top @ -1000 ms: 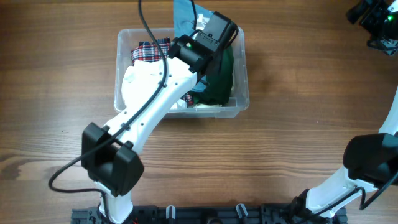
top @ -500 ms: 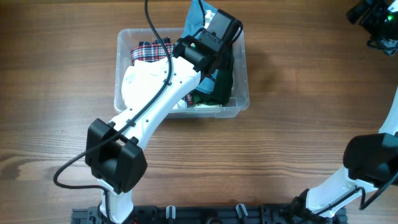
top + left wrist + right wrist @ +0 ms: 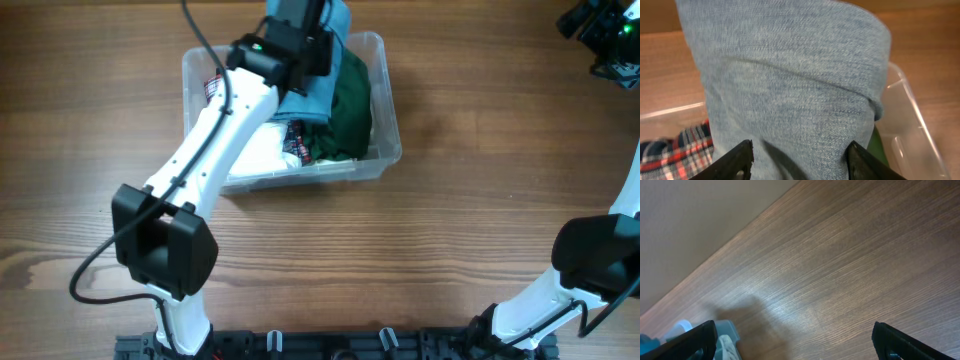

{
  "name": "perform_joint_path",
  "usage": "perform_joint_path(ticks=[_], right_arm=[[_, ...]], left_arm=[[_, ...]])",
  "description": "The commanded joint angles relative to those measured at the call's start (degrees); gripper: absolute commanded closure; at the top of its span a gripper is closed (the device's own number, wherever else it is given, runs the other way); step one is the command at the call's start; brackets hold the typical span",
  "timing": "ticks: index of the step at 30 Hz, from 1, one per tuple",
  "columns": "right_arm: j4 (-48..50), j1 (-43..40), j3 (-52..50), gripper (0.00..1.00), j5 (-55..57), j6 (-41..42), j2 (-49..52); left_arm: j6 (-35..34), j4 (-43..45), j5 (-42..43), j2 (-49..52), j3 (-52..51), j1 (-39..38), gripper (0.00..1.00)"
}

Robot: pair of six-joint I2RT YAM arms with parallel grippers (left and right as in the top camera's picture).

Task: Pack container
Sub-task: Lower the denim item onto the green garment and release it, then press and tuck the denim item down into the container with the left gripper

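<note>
The container [image 3: 338, 172] is a clear plastic tub, rectangular with rounded corners and a raised rim, sitting open side up on the wood-grain table [image 3: 450, 250]. Its long axis runs left to right across the overhead view, slightly skewed so that its right end lies a little farther from the arm bases than its left end. Inside it, a soft dark green cloth [image 3: 352, 105] lies along the right wall, a red, white and navy plaid cloth [image 3: 297, 135] shows near the middle, and a smooth white cloth [image 3: 255, 150] fills the front left part. A light blue cloth [image 3: 790, 75] with a fine denim-like weave lies in rounded folds over the far part of the container, reaching its far rim. The left gripper [image 3: 800, 160] hangs over that far part, its two black fingers partly apart with the blue cloth between them; they seem not to pinch it, though contact is hard to judge this close. The right gripper [image 3: 795, 342] is well off to the right of the container, spread wide over bare table and holding nothing.
</note>
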Motion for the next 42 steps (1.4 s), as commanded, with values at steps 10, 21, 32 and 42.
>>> perform_joint_path(ticks=[10, 21, 32, 42], right_arm=[[0.13, 0.02, 0.11, 0.0, 0.55, 0.39, 0.96], [0.15, 0.02, 0.11, 0.0, 0.55, 0.42, 0.96], [0.13, 0.02, 0.11, 0.0, 0.55, 0.42, 0.96], [0.15, 0.02, 0.11, 0.0, 0.55, 0.42, 0.96]], left_arm=[[1.6, 1.25, 8.52, 0.35, 1.27, -5.77, 0.47], [8.55, 3.3, -4.0, 0.94, 1.27, -1.29, 0.44], [10.56, 1.31, -1.4, 7.37, 1.27, 3.98, 0.49], [10.08, -11.96, 8.57, 8.85, 1.16, 2.47, 0.55]])
